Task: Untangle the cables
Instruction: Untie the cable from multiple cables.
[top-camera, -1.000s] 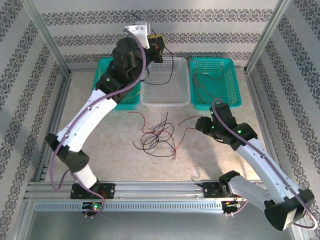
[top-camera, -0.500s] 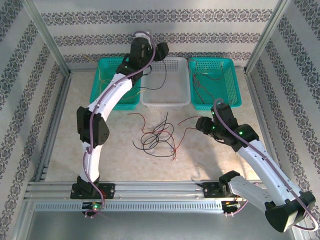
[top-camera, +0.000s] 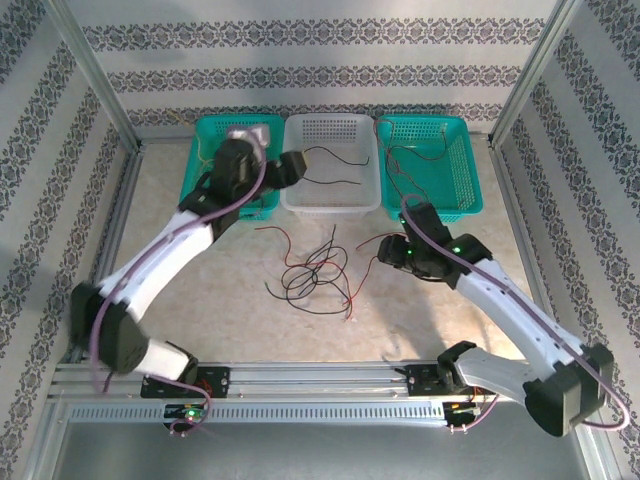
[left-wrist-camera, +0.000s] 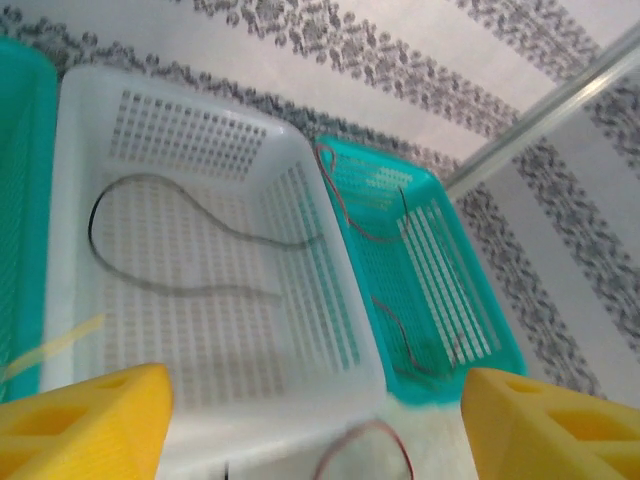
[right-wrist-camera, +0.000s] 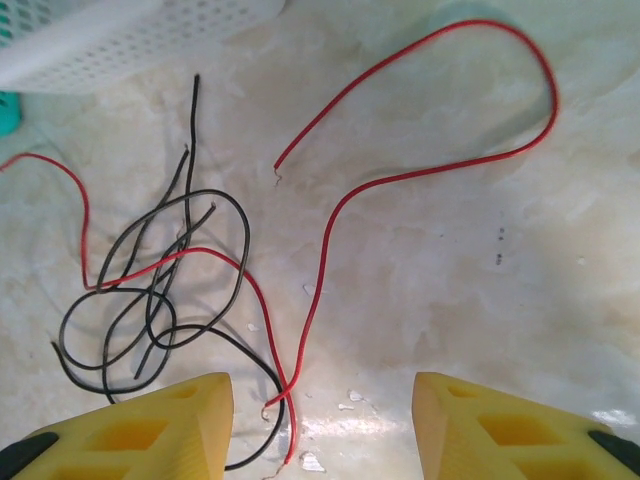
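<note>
Top camera first. The left claw (top-camera: 292, 167) has come down from its high perch of a second ago and now hovers well above the left rim of the white basket (top-camera: 331, 208). The black cable (top-camera: 335, 165) that dangled from it then now lies loose in the basket, just ahead of its tips. That looks like one cable sorted. The right claw (top-camera: 384, 250) has edged in toward the tangle (top-camera: 313, 270), which sits on the table just off its tip, its shape unchanged from the earlier frames.

Left wrist next. The yellow fingers (left-wrist-camera: 90, 420) are spread wide with nothing between them, so the release is done. The black cable curls on the basket floor ahead of the claw, and off to the claw's right a teal basket (left-wrist-camera: 455, 300) holds a few thin red wires.

Right wrist now — this claw is part open and empty, hovering over the table. A red cable (right-wrist-camera: 318, 280) runs straight out from between its fingers and crosses a black strand close in, with the black loops lying ahead and to its left. I'd judge that red one the next pick, though pulling it could drag the knot along.
</note>
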